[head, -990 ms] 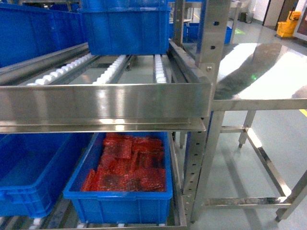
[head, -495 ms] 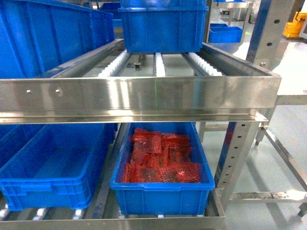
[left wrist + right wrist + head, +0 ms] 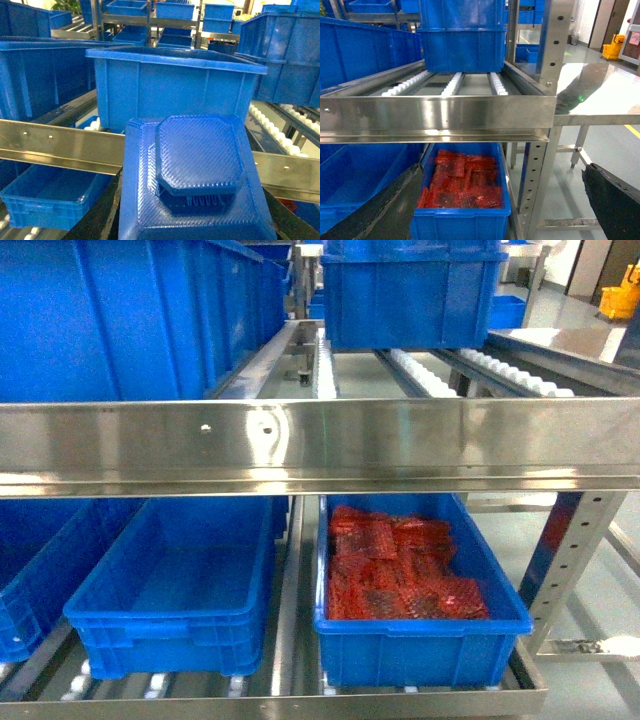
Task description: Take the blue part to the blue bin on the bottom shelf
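Observation:
The blue part [image 3: 197,175], a textured square tray with a raised octagonal top, fills the lower left wrist view. My left gripper [image 3: 195,222] is shut on it, black fingers [image 3: 97,217] showing on either side. An empty blue bin [image 3: 170,590] sits on the bottom shelf [image 3: 300,706] at left of centre; the left wrist view shows this blue bin [image 3: 50,197] to the left of the part. My right gripper [image 3: 500,210] is open, its fingers [image 3: 612,200] wide apart with nothing between them. Neither gripper shows in the head view.
A second blue bin [image 3: 415,590] full of red bags stands on the bottom shelf to the right of the empty one. The upper shelf's steel rail [image 3: 320,445] crosses the view above both bins, with large blue crates [image 3: 410,290] on its rollers. A perforated upright [image 3: 570,560] stands at right.
The head view has swung left along the rack. The red-bag bin slid from left to right of centre, the empty bin came fully into view, and the steel table mostly left the frame.

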You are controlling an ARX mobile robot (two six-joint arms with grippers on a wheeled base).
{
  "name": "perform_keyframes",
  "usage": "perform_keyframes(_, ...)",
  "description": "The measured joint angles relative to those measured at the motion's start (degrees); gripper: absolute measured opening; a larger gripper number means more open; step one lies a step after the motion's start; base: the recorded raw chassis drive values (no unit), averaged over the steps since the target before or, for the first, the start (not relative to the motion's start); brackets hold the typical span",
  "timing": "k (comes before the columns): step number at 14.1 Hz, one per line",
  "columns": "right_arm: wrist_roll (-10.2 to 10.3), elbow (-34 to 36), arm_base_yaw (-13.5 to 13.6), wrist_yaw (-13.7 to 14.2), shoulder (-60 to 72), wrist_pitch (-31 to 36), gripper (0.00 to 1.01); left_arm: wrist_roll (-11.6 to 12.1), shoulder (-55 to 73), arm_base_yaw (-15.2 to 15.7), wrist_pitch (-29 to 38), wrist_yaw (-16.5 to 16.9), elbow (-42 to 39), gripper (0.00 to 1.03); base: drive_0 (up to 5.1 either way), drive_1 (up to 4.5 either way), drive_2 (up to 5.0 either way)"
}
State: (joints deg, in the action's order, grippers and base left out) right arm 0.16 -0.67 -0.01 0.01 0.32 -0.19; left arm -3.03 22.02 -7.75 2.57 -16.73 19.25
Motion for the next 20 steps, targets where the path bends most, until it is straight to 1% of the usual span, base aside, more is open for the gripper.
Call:
perform_keyframes(4,0.0,0.0,0.0,-0.2,0.0,0.0,0.98,0.0,0.0,0.1,0.0,-0.4,0.0,0.43,0.0,0.00,0.0)
perform_keyframes(6,0.0,0.0,0.0,-0.2,0.0,0.0,0.98,0.0,0.0,-0.1,0.0,0.2,0.0,0.43,0.0,0.00,0.0)
perform_keyframes(20,0.0,0.0,0.0,-0.2,0.0,-0.1,0.98,0.0,0.0,0.0,0.0,0.0,0.0,0.43,0.0,0.00,0.0)
